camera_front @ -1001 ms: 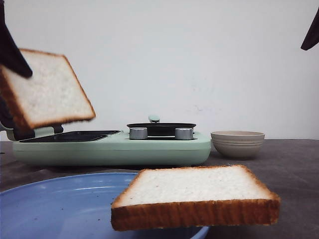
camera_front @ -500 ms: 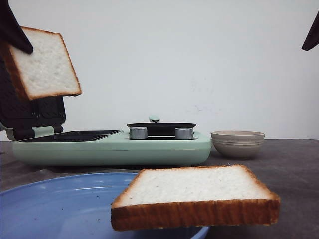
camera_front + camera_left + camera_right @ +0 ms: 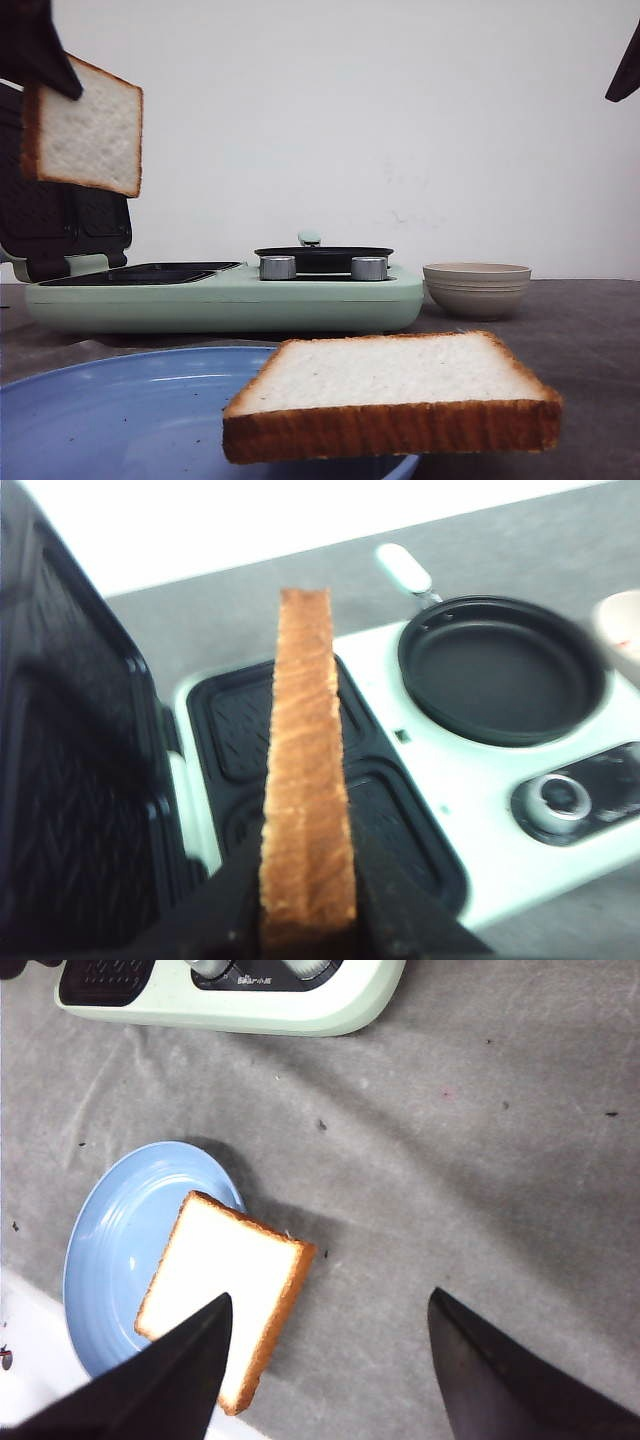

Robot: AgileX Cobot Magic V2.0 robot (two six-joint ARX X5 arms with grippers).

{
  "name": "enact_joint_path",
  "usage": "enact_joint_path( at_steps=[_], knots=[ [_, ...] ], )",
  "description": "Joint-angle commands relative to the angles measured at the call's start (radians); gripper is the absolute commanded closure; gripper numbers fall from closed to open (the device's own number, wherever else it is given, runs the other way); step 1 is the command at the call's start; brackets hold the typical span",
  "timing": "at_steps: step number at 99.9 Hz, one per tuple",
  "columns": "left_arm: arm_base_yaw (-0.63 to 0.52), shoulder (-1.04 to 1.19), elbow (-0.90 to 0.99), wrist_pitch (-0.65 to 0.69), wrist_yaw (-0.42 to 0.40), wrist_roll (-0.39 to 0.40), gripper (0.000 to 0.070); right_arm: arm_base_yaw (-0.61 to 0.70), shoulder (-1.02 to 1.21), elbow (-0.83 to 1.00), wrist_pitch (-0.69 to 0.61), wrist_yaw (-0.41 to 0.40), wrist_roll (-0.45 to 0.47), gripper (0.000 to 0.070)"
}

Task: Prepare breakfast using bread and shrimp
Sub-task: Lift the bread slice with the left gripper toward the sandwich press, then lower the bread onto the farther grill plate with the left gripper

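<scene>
My left gripper (image 3: pixel 308 920) is shut on one bread slice (image 3: pixel 305 780), held on edge high above the open sandwich tray (image 3: pixel 300 780) of the mint-green breakfast maker (image 3: pixel 230 295). In the front view that slice (image 3: pixel 85 130) hangs at the upper left. The second bread slice (image 3: pixel 390 390) lies on the rim of the blue plate (image 3: pixel 120 410), sticking out over the table; it also shows in the right wrist view (image 3: pixel 225 1285). My right gripper (image 3: pixel 330 1320) is open and empty, high above the table to the right of the plate. I can't make out whether any shrimp are in view.
A black frying pan (image 3: pixel 500 665) sits on the maker's right half, with two metal knobs (image 3: pixel 278 267) at its front. The maker's dark lid (image 3: pixel 70 770) stands open at the left. A beige ribbed bowl (image 3: pixel 477 288) stands right of the maker on the grey cloth.
My left gripper has carried its bread slice up and to the left, turning it more upright over the maker. The right gripper and the plate slice have not moved.
</scene>
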State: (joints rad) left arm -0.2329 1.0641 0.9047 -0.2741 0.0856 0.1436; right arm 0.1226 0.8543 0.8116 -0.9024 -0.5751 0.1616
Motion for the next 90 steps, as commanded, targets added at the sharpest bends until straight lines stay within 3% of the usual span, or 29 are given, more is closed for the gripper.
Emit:
enact_joint_path(
  at_steps=[1, 50, 90],
  knots=[
    [-0.023, 0.052, 0.040, 0.026, -0.025, 0.087, 0.0697, 0.002, 0.007, 0.011, 0.003, -0.001, -0.006, 0.0318],
    [-0.156, 0.454, 0.216, 0.277, -0.397, 0.518, 0.0697, 0.002, 0.007, 0.011, 0.004, -0.001, -0.024, 0.0318],
    [-0.174, 0.671, 0.316, 0.364, -0.489, 0.785, 0.0697, 0.002, 0.007, 0.011, 0.005, 0.000, -0.044, 0.0318]
  ],
)
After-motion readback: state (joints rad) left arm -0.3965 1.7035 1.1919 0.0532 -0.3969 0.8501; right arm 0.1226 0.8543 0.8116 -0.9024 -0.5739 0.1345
